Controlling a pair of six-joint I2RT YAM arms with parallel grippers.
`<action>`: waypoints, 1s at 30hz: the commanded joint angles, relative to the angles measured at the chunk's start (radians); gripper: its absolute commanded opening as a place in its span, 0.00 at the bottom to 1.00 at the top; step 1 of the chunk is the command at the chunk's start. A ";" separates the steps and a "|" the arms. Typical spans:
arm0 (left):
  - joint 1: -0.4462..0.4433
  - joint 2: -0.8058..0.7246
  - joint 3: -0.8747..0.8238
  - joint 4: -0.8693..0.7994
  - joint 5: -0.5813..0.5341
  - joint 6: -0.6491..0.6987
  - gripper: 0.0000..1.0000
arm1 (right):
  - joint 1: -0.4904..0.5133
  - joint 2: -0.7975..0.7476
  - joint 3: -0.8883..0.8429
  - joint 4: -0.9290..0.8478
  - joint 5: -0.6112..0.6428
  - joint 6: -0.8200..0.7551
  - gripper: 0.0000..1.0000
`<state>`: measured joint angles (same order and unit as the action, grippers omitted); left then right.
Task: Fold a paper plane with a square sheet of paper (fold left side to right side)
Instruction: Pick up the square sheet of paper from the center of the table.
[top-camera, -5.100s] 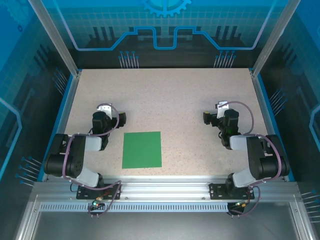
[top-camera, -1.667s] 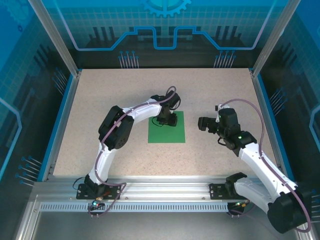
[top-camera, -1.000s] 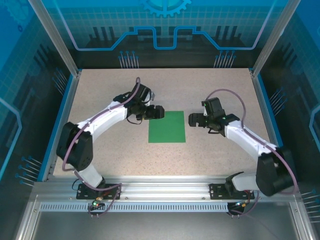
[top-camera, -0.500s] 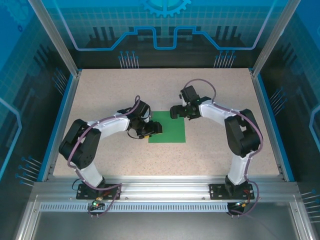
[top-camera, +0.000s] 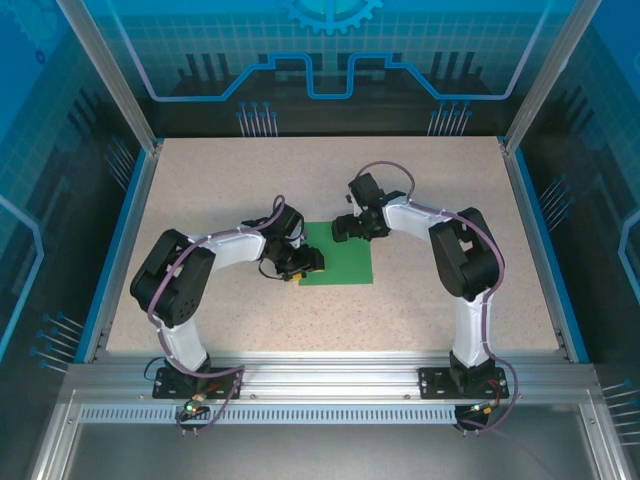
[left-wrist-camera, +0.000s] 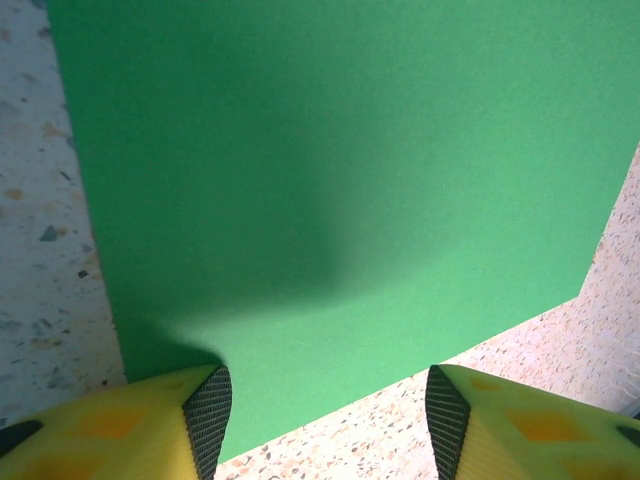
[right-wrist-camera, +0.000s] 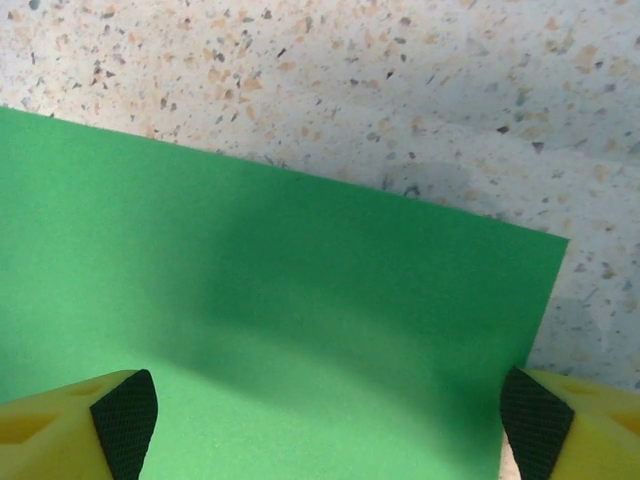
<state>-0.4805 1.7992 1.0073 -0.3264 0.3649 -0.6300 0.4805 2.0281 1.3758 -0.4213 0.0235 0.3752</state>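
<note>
The square sheet of paper (top-camera: 345, 262) is bright green and lies flat and uncreased on the speckled table. The paper plane is out of view. My left gripper (top-camera: 305, 263) is low over the sheet's near-left corner. In the left wrist view its yellow fingers (left-wrist-camera: 208, 420) straddle the edge of the sheet (left-wrist-camera: 330, 180), and the left gripper (left-wrist-camera: 325, 420) is open with paper and table between the pads. My right gripper (top-camera: 350, 228) hovers over the far edge. In the right wrist view the right gripper (right-wrist-camera: 330, 430) is wide open above the sheet (right-wrist-camera: 280, 300), near its corner.
The speckled table (top-camera: 230, 180) has blue rims at the left and right and a transparent blue wall behind. Both arms bend inward toward the middle, their bases on the metal rail (top-camera: 330, 375) at the near edge.
Both grippers have come in from the sheet's sides to sit over it, the left at the near-left corner and the right at the far edge. The left jaws have narrowed.
</note>
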 joint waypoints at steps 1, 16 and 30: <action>-0.004 0.036 0.010 -0.018 -0.013 0.001 0.58 | 0.030 0.003 -0.019 -0.048 -0.080 0.005 0.90; -0.003 0.011 0.023 -0.011 -0.023 0.014 0.58 | 0.078 -0.065 -0.047 -0.098 -0.117 -0.006 0.72; 0.084 -0.214 -0.046 0.043 -0.029 0.084 0.68 | 0.060 -0.149 -0.065 -0.077 -0.234 -0.044 0.37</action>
<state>-0.4328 1.6630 0.9936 -0.3088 0.3378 -0.5858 0.5446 1.9572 1.3319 -0.4999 -0.1421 0.3504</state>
